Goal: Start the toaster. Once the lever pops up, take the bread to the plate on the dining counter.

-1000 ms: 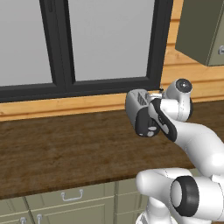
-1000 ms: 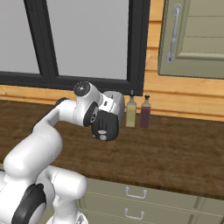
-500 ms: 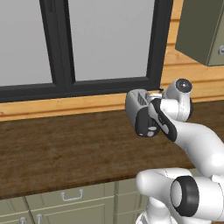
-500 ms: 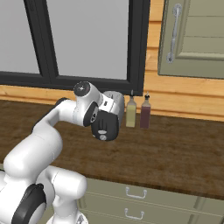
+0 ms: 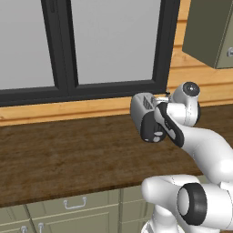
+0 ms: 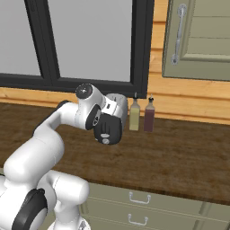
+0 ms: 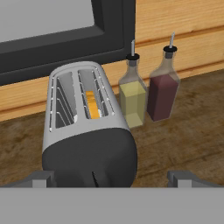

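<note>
Facing you at lower centre of the hand view, your gripper (image 7: 112,179) stands fully spread and empty, its fingertips (image 7: 43,178) at either side of the toaster (image 7: 87,131). The bread (image 7: 92,104) sits in the toaster's right slot. Two bottles (image 7: 148,92) stand just right of it on the wooden counter (image 7: 183,140).

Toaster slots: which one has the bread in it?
The slot nearer the bottles: the bread sits low in it, orange against the toaster. The slot on the far side from the yellow bottle looks empty.
</note>
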Robot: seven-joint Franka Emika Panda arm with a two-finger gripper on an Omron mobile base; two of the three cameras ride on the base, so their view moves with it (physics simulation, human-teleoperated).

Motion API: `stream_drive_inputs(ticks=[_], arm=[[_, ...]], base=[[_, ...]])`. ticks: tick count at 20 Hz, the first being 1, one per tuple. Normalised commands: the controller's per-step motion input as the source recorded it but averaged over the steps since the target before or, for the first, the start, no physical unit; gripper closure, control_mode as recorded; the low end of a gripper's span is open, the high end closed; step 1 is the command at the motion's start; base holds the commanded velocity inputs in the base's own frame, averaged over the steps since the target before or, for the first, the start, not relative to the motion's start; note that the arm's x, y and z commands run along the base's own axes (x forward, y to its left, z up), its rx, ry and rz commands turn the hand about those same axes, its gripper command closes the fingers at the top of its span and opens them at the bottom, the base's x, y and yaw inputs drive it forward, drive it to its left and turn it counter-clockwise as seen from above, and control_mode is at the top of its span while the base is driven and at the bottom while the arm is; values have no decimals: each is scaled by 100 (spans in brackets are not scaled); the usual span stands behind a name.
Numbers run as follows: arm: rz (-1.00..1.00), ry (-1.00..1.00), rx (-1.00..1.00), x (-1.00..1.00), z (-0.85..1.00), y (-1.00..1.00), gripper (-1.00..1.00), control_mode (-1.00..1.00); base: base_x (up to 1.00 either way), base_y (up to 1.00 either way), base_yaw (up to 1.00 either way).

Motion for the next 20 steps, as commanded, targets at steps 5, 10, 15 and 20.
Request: stream_drive_inputs(ticks=[5, 10, 15, 20], arm=[[0, 0, 0, 0, 0, 0, -100, -100], [0, 0, 0, 0, 0, 0, -100, -100], [0, 0, 0, 0, 0, 0, -100, -100], [0, 0, 0, 0, 0, 0, -100, -100]], base=[[0, 0, 0], [0, 0, 0], [0, 0, 0], [0, 0, 0]])
